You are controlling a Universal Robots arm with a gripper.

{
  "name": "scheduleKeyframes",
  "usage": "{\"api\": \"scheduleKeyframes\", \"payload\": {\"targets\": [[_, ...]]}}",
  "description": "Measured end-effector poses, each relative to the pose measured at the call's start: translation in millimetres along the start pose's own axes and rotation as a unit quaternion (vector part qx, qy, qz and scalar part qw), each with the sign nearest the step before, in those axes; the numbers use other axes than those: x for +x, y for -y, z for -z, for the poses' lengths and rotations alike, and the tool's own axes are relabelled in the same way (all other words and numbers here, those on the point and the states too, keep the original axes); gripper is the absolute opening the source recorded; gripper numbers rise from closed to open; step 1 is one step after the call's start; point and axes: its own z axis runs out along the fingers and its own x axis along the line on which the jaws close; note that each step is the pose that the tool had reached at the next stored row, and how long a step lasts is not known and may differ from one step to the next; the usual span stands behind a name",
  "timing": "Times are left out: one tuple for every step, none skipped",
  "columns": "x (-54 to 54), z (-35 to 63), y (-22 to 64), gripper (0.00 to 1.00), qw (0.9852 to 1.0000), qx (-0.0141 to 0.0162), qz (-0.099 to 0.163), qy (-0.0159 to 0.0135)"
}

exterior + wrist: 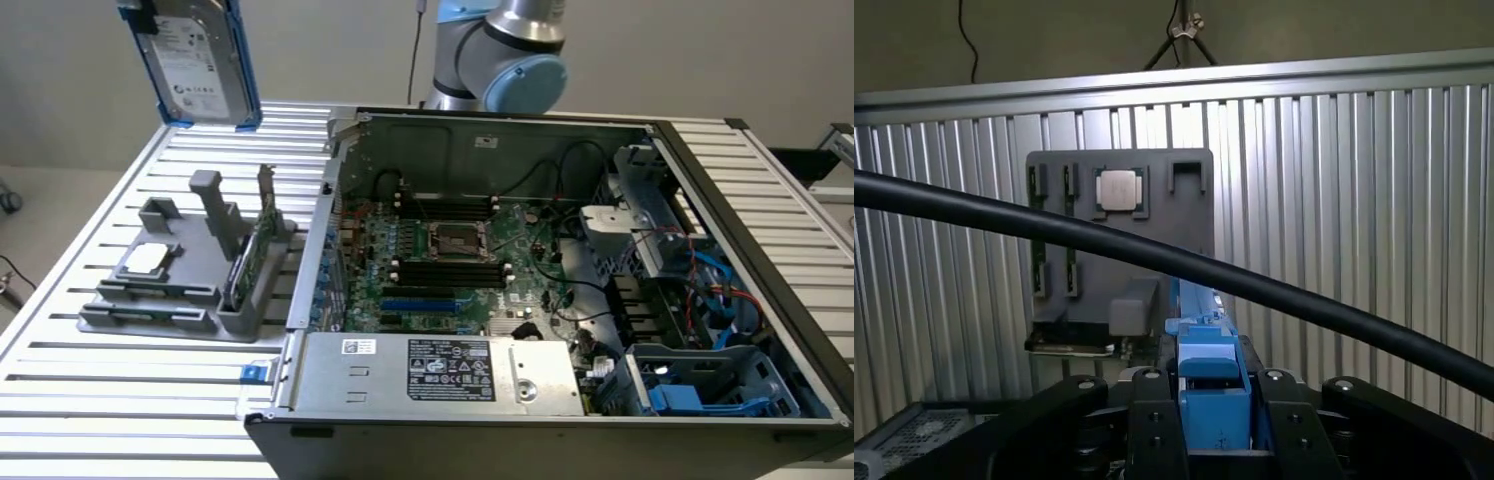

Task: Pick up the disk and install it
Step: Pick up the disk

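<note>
A robotics lab: an arm (pixel 514 60) behind a slatted metal worktop (pixel 134 400) bearing an open computer case (pixel 534 445) and parts fixture (pixel 160 322).

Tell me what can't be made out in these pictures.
- Exterior view: the disk has its top cut off by the upper edge, and its label print is too small to read.
- Wrist view: the disk sits edge-on in the hand, its label face hidden. A black cable crosses the grey tray, covering part.
</note>
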Motion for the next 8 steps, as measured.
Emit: {"api": "scheduleKeyframes", "payload": {"targets": [[0.5, 2.7, 3.9, 0.33, 1.0000, 0.0000, 0.000, 0.0000], [1.0, 5.1, 7.2, 0.33, 1.0000, -0.0001, 0.000, 0.0000], [1.6, 7.4, 10.3, 0.33, 1.0000, 0.0000, 0.000, 0.0000], [2.3, 9.8, 13.4, 0.33, 1.0000, 0.0000, 0.000, 0.0000], [2.9, 12.3, 16.6, 0.33, 1.0000, 0.0000, 0.000, 0.0000], [3.6, 14.8, 20.1, 0.33, 1.0000, -0.0001, 0.000, 0.0000], [4.2, 17.5, 24.6, 0.33, 1.0000, 0.0000, 0.000, 0.0000], [4.8, 19.8, 29.1, 0.33, 1.0000, 0.0001, 0.000, 0.0001]]}}
